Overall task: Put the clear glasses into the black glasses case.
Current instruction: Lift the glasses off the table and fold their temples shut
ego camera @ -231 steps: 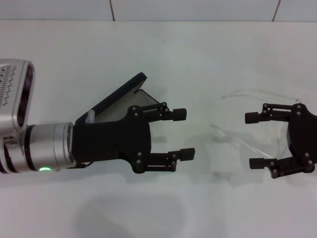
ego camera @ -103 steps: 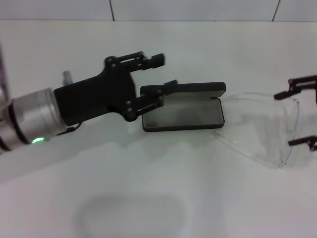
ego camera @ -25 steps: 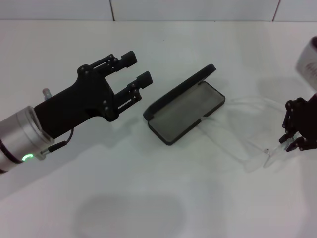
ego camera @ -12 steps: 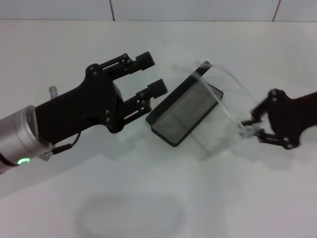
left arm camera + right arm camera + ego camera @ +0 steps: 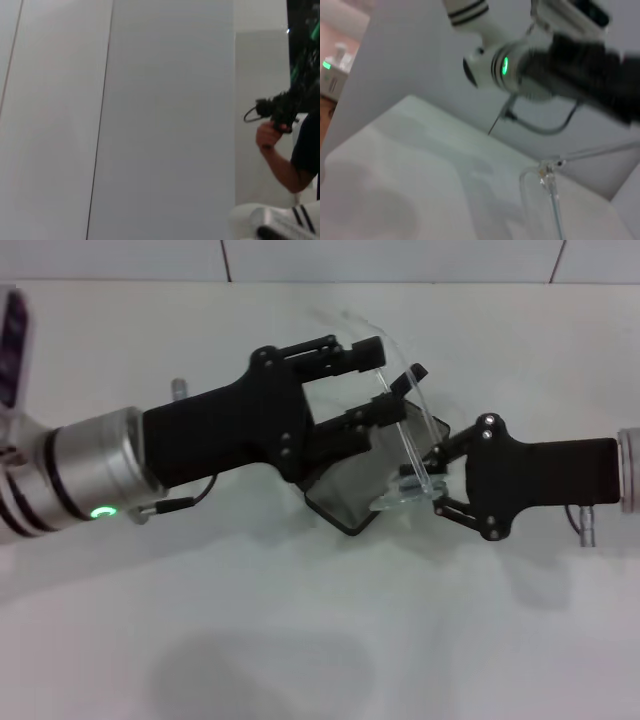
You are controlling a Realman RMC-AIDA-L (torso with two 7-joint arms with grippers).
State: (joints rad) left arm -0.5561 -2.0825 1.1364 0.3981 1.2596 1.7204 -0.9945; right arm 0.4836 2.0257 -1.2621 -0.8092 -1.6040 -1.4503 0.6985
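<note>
Clear glasses [image 5: 405, 430] hang above the open black glasses case [image 5: 345, 508], pinched at their lower corner by the right gripper [image 5: 432, 485], whose jaws are clenched on the frame. Left gripper [image 5: 385, 380] reaches over the case, jaws spread, fingers beside a thin temple arm, on the white table [image 5: 300, 640].

Black left gripper [image 5: 375, 385] on a silver wrist with a green light glowing, and the right gripper [image 5: 425, 485] is matte black too. The clear glasses [image 5: 410, 435] are fully transparent, only pale edges catching light over the black glasses case [image 5: 340, 502] with its grey lining. All on a plain white table [image 5: 320, 640].
</note>
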